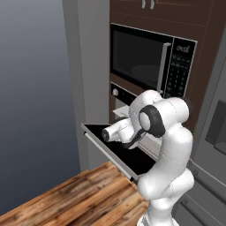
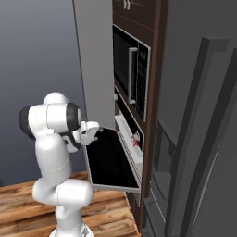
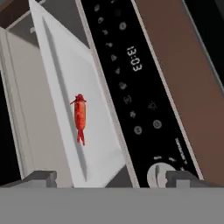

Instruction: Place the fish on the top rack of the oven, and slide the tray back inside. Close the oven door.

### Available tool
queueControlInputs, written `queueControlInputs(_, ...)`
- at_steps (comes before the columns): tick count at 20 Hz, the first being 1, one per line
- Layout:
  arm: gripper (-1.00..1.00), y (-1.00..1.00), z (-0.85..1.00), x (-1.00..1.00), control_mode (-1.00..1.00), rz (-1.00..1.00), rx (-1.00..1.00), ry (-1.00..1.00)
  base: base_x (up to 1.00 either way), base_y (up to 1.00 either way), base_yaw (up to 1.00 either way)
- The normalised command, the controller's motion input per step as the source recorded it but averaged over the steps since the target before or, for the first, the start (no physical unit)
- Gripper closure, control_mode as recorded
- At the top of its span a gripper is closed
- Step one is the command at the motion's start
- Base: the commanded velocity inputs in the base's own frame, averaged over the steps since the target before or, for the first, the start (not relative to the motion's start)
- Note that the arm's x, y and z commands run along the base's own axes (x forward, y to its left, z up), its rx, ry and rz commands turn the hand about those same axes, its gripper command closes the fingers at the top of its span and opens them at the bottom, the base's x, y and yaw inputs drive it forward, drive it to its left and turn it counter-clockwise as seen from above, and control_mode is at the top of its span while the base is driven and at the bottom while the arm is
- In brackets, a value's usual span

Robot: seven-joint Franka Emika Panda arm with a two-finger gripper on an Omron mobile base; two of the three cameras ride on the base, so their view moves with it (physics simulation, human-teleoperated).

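While the oven door (image 1: 115, 152) hangs open, the hand view shows the fish (image 3: 79, 117) on the tray (image 3: 65, 74), gripper (image 3: 111, 177) fingers apart.

The little red-orange fish (image 3: 79, 117) is lying flat on the pale grey tray (image 3: 98, 144), stretched lengthwise along it, roughly mid-tray. The tray sticks out of the oven (image 3: 131, 78) just below the black control strip. The oven door (image 1: 119, 148) is dropped all the way open, flat and horizontal, dark inner side up, out in front of the cavity.
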Motion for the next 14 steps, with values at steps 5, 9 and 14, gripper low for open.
queueControlInputs(5,-1.00,0.37,1.00,-0.70,-1.00,0.03,0.00,-0.17,0.00,0.00,0.00)
queueControlInputs(9,-1.00,0.34,0.99,-0.95,-1.00,0.06,0.01,-0.03,0.00,0.00,0.00)
queueControlInputs(14,-1.00,0.36,0.72,-1.00,-1.00,0.17,0.00,0.14,0.00,0.00,0.00)
